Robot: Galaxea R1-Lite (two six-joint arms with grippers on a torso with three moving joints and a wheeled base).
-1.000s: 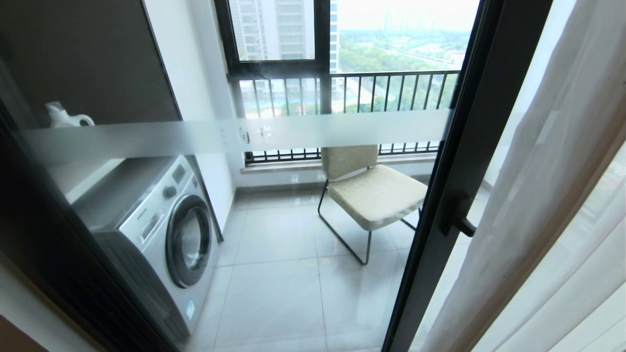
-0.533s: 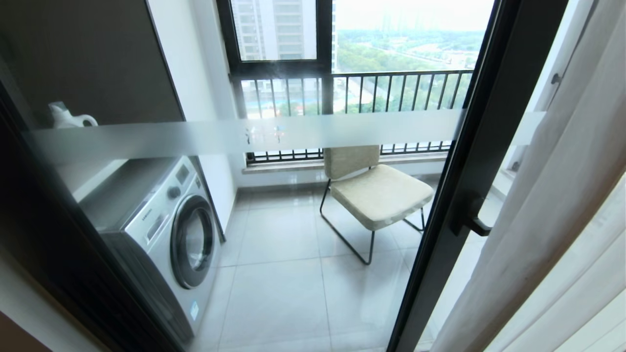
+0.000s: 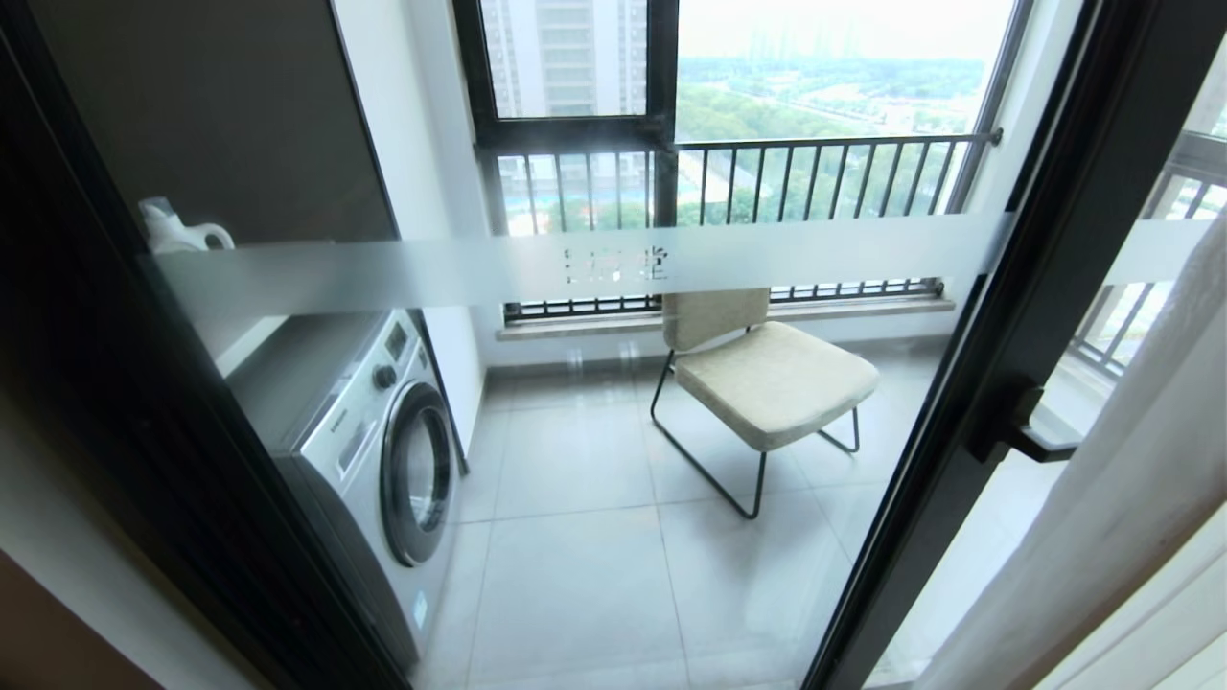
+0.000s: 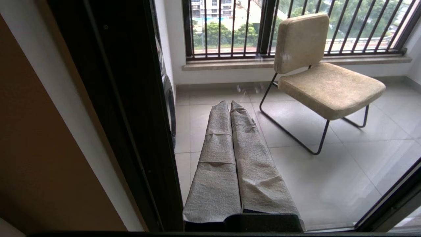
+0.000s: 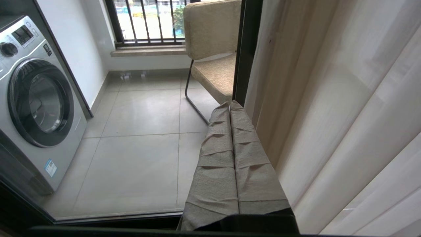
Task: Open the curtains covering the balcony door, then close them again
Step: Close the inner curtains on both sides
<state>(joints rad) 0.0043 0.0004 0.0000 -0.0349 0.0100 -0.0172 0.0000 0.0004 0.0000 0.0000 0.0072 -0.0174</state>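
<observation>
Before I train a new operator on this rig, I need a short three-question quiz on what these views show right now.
1. True or false: the cream floor-length curtains cover the black-framed glass balcony door.
2. What stands beyond the glass on the robot's left? A) silver front-loading washing machine B) bicycle C) potted plant
3. The left gripper and right gripper both have their jaws ____.

Key: 1 false, they hang bunched to the right; 2 A; 3 shut.

A brand name is printed on the washing machine (image 3: 374,450) panel, but no lettering can be read.
</observation>
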